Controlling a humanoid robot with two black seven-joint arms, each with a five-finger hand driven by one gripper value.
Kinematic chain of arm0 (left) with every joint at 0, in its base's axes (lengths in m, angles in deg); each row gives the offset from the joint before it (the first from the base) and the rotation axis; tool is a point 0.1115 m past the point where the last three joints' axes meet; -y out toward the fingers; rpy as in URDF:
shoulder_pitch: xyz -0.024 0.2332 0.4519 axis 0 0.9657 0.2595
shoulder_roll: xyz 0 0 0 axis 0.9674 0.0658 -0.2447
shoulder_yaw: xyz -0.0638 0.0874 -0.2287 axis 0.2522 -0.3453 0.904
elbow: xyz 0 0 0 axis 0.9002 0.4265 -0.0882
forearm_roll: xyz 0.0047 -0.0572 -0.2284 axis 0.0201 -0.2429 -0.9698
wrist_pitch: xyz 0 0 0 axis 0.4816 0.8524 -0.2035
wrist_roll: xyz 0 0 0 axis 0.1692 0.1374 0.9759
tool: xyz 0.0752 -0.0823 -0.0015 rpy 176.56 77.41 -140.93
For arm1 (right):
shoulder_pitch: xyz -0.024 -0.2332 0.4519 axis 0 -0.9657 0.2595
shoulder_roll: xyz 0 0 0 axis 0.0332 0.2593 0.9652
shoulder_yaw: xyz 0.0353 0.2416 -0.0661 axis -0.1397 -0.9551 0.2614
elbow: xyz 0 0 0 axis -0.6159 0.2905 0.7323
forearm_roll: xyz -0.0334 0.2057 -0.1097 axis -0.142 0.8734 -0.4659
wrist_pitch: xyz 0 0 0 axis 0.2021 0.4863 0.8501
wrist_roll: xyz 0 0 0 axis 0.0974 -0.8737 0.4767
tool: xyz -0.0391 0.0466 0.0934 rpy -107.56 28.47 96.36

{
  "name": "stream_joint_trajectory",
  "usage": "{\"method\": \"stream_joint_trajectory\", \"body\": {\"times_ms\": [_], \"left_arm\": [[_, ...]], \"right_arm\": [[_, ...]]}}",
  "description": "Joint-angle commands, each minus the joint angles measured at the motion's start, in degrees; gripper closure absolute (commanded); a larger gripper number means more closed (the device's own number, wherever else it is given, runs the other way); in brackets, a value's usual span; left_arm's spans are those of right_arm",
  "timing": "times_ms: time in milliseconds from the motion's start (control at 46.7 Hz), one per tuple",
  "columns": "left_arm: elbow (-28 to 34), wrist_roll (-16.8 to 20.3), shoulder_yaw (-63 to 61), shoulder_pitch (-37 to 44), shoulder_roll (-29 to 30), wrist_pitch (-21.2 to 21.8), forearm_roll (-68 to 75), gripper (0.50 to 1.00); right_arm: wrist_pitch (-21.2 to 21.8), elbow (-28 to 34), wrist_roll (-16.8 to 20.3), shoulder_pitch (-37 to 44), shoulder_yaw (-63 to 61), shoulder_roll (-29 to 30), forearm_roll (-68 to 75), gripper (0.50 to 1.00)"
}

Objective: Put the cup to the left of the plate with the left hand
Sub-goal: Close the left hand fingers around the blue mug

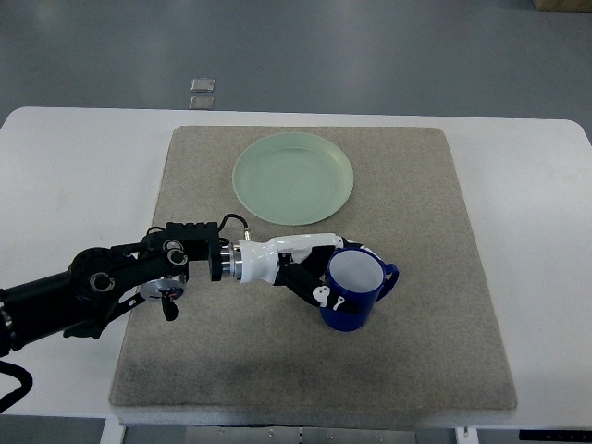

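Observation:
A blue cup (355, 289) with a white inside stands upright on the grey mat (425, 324), below and slightly right of the pale green plate (292, 178). Its handle points right. My left hand (326, 274) reaches in from the left, its white and black fingers (323, 295) wrapped around the cup's left side. The black forearm (102, 282) stretches across the mat's left edge. The right arm does not show.
The mat lies on a white table (74, 176). Two small grey squares (202, 92) lie on the floor beyond the table's far edge. Bare mat stretches left of the plate.

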Motion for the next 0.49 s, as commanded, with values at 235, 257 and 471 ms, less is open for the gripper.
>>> {"method": "stream_joint_trajectory", "body": {"times_ms": [235, 257, 471], "left_arm": [[0.00, 0.09, 1.24, -0.27, -0.26, 2.18, -0.35, 0.776], [0.00, 0.09, 1.42, -0.35, -0.26, 2.62, -0.44, 0.776], [0.35, 0.17, 6.78, -0.53, -0.26, 7.28, -0.35, 0.774]], "right_arm": [[0.00, 0.00, 0.04, 0.03, 0.00, 0.00, 0.00, 0.568], [0.00, 0.00, -0.04, -0.05, 0.00, 0.00, 0.00, 0.568], [0.00, 0.00, -0.04, 0.03, 0.00, 0.00, 0.00, 0.568]]}}
